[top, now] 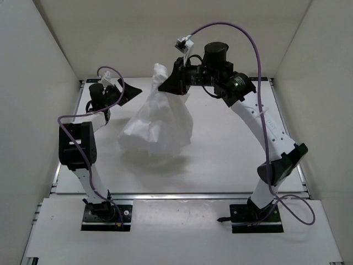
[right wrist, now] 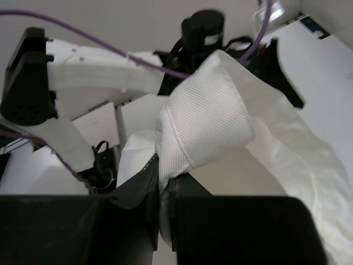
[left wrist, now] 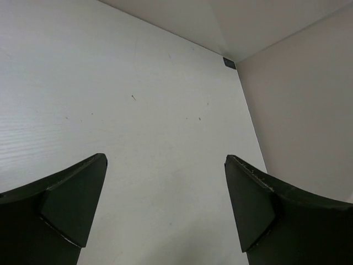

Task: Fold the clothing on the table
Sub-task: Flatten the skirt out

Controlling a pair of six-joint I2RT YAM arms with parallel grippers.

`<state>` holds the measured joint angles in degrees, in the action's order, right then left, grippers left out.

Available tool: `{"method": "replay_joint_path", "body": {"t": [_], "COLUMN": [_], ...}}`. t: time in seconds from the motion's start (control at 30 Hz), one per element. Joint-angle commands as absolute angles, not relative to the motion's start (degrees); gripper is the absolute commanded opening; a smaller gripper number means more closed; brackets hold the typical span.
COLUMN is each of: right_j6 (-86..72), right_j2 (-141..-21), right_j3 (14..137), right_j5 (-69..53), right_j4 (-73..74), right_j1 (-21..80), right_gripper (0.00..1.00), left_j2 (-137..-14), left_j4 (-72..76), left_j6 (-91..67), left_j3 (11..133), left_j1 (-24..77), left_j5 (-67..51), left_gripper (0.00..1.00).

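Right claw [right wrist: 164,190]: closed tight on the clothing [top: 157,124]; its two dark fingers [right wrist: 132,190] stand almost together, with a thick hemmed fold of ribbed white fabric pinched between them and bulging out above the tips.
Clothing: held up by its top, it hangs from the right claw as a crumpled, wrinkled cone; its lower part spreads and hangs above the tabletop [top: 231,160], left of centre in the top view, between the two arms; a small tuft of fabric sticks up above the grip.
Left claw [left wrist: 165,165]: wide open, nothing between the jaws; it points across bare tabletop toward the far corner; in the top view it sits near the clothing's upper left side, apart from the fabric.
Right arm [top: 259,124]: rises from its base at the near right, bends over the tabletop and reaches toward the centre rear, its wrist level with the top of the clothing.
Left arm [top: 77,146]: stands over the left side, its wrist turned toward the clothing.
Tabletop: matte white; a silver rail [top: 182,194] runs along its near edge; a soft shadow lies just in front of the clothing.
Cables [top: 242,27]: purple; one loops along each arm.
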<state>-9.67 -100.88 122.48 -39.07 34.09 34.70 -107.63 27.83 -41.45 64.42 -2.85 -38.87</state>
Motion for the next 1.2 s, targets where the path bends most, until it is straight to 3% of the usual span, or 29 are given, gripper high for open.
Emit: {"method": "replay_joint_path", "body": {"t": [0.0, 0.17, 0.37, 0.47, 0.53, 0.6, 0.73, 0.87, 0.97, 1.07, 1.17], "right_j6": [-15.3, -19.6, -19.9, -20.4, -19.5, -18.0, -17.7, -18.1, -18.5, -17.9, -17.1], "right_j2": [-95.2, -85.3, -80.6, -80.7, -80.9, -82.4, -84.8, -89.2, -91.1, -90.6, -91.8], "right_j3": [113.8, 80.8, 59.9, 55.0, 54.9, 56.0, 57.2, 60.6, 60.8, 58.5, 58.1], "right_j5": [-41.0, -38.0, -29.8, -31.5, -29.8, -28.0, -23.6, -16.3, -13.1, -11.9, -12.0], "right_j4": [25.9, 16.5, 16.4, 15.1, 15.7, 17.7, 19.2, 25.8, 26.9, 23.8, 22.9], "right_j1": [34.5, 24.7, 10.9, 3.4, 1.3, 1.1, 0.1, -1.3, -2.4, -2.5, -2.9], "right_gripper": [0.0, 0.0, 0.01, 0.2, 0.48, 0.66, 0.84, 0.85, 0.8, 0.8, 0.73], "left_j2": [-102.1, -102.4, -102.7, -102.7, -103.4, -104.1, -106.9, -109.7, -113.7, -115.8, -116.7], "left_j4": [24.3, 11.9, 3.4, -2.0, -5.0, -8.2, -9.8, -8.5, -7.8, -6.1, -4.0], "left_j6": [-38.7, -30.4, -22.0, -16.0, -12.1, -8.5, -4.6, -5.3, -6.6, -8.0, -9.5], "left_j3": [71.2, 78.0, 79.1, 77.7, 75.9, 75.5, 75.8, 77.5, 79.5, 79.7, 79.6], "left_j1": [-3.5, -2.7, 1.0, 4.7, 9.2, 12.9, 20.0, 23.5, 24.4, 25.6, 27.0], "left_j5": [-41.8, -40.7, -38.5, -36.2, -33.1, -31.3, -27.7, -22.6, -18.3, -20.4, -22.8], "left_gripper": [0.99, 0.98, 0.99, 0.99, 0.99, 0.99, 0.98, 0.98, 0.99, 0.97, 0.95]}}
